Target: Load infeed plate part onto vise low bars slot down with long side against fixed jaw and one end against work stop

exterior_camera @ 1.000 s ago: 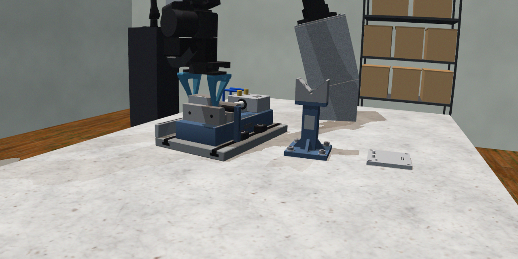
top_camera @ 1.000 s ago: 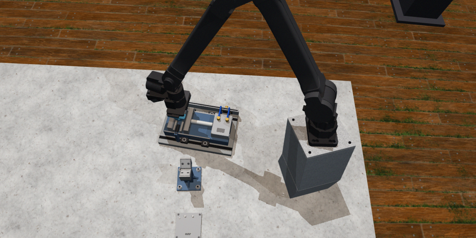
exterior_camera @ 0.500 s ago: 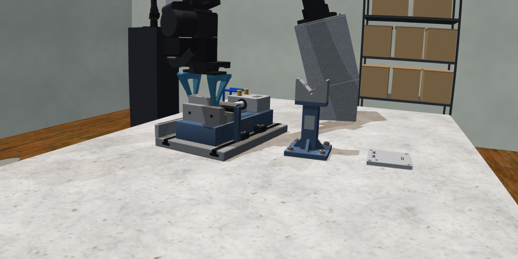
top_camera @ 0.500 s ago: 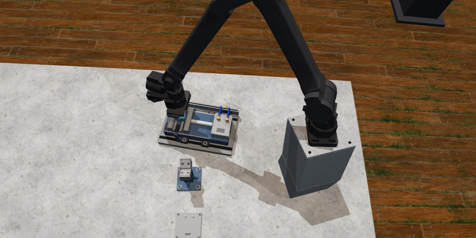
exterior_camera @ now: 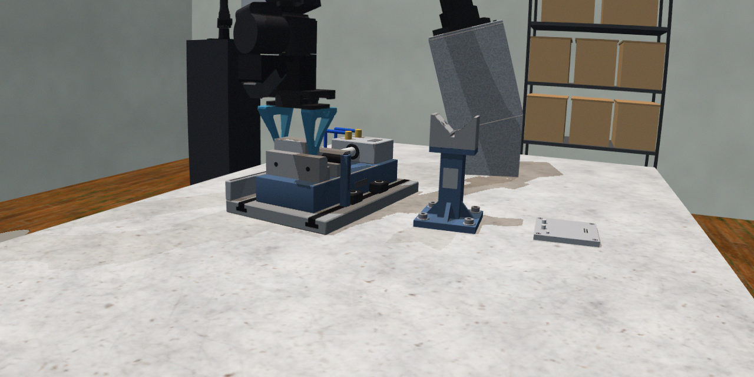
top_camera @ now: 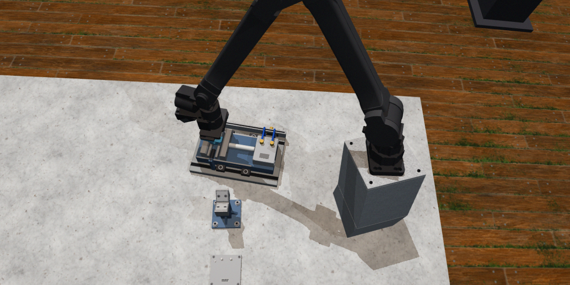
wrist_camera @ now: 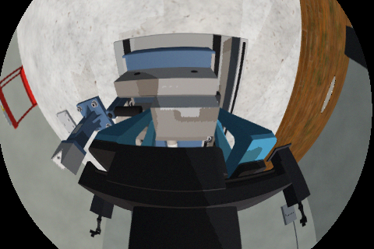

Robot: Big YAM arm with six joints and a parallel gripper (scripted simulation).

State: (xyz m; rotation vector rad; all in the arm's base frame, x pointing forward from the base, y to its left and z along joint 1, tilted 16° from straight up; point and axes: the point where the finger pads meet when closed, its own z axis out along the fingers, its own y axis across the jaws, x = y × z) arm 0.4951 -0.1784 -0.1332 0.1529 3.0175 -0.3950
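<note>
The grey part (wrist_camera: 184, 121) is between my blue fingers, and my gripper (wrist_camera: 185, 110) is shut on it. I hold it down in the open vise (top_camera: 239, 155), just behind the fixed jaw (exterior_camera: 295, 165), with its top a little above the jaw's top (exterior_camera: 288, 144). In the wrist view the part's long side lies close along the fixed jaw (wrist_camera: 167, 83). The short dark work stop rod (wrist_camera: 127, 110) is a small way off the part's left end. The slot is hidden. My gripper (top_camera: 215, 140) stands upright over the vise's fixed-jaw end.
The air cylinder block (top_camera: 265, 152) with its rod sits at the vise's other end. The V-block (exterior_camera: 454, 134) on its blue stand is to the right, and the bare infeed plate (exterior_camera: 566, 230) beyond it. A shelf of boxes (exterior_camera: 595, 58) stands behind the table.
</note>
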